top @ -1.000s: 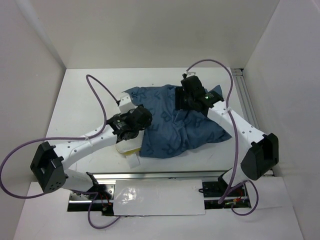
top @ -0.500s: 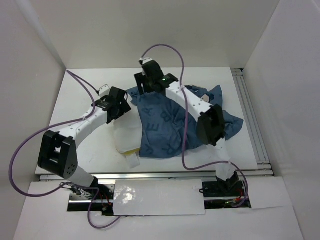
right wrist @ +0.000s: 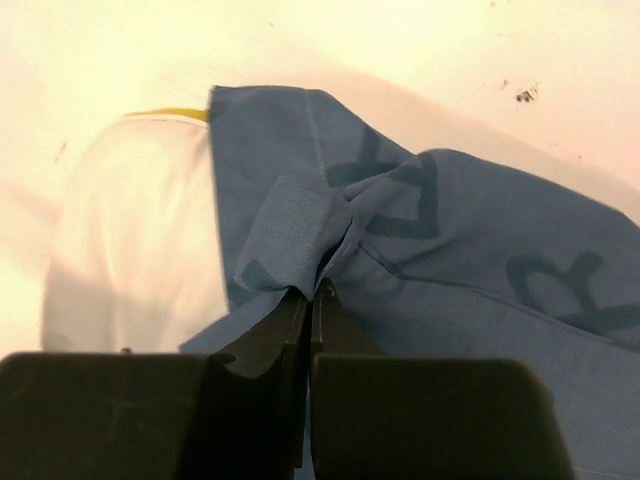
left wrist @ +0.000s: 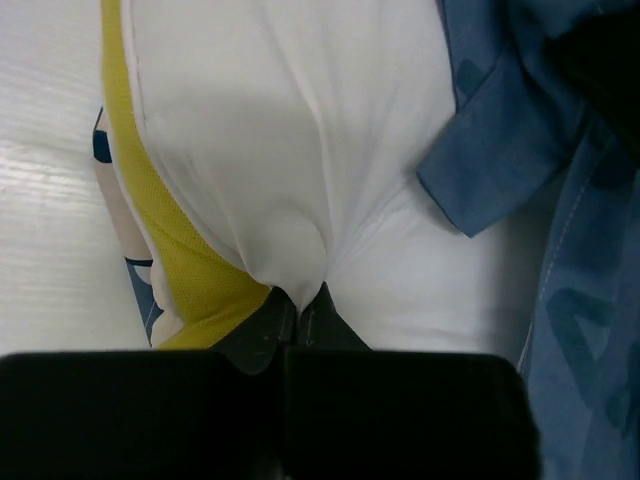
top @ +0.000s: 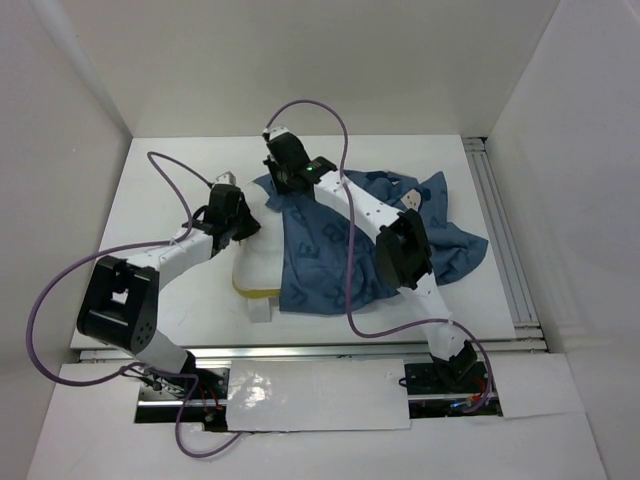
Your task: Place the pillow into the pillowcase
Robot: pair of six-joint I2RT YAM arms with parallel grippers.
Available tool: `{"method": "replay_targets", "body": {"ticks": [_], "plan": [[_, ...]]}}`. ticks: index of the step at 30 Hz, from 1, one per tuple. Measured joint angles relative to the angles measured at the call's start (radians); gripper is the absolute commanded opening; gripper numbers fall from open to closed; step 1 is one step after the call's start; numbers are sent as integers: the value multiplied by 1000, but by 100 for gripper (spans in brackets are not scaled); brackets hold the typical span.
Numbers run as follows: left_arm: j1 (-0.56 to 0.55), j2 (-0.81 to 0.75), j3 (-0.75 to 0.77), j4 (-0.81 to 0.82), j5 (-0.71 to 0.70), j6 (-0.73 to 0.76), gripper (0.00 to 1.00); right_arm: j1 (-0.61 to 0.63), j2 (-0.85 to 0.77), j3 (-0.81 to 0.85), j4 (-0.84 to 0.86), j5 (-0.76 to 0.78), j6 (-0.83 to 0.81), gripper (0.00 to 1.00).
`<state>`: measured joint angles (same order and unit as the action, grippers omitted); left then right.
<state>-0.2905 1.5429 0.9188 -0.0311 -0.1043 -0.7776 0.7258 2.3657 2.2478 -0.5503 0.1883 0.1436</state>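
fingers of the left gripper (left wrist: 298,298) are pinched shut on a fold of the pillow (left wrist: 290,120); the right gripper (right wrist: 312,292) is clamped on the pillowcase (right wrist: 470,240) hem. on the table (top: 160,190), the pillow looks mostly sheathed; its left end shows bare, not yet covered.

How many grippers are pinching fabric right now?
2. The left gripper is shut on the pillow beside its yellow edge; the right gripper is shut on a fold of the pillowcase. Both show clearly, none hidden.
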Motion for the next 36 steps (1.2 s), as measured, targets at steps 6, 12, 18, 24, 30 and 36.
{"method": "replay_targets", "body": {"ticks": [6, 12, 18, 24, 30, 36], "plan": [[11, -1, -92, 220, 137, 74, 0, -16, -6, 0, 27, -185, -3, 0], [11, -67, -190, 397, 280, 156, 0, -33, -116, -20, 26, -439, 6, 0], [-41, -135, -187, 500, 368, 222, 0, -33, -290, -48, 57, -568, 49, 0], [-110, -146, -161, 604, 394, 230, 0, -39, -322, -37, 104, -681, 119, 0], [-148, -148, -161, 646, 382, 195, 0, -117, -217, -32, 138, -752, 221, 0], [-175, -116, -161, 644, 284, 161, 0, -167, -146, -98, 143, -776, 286, 0]]}}
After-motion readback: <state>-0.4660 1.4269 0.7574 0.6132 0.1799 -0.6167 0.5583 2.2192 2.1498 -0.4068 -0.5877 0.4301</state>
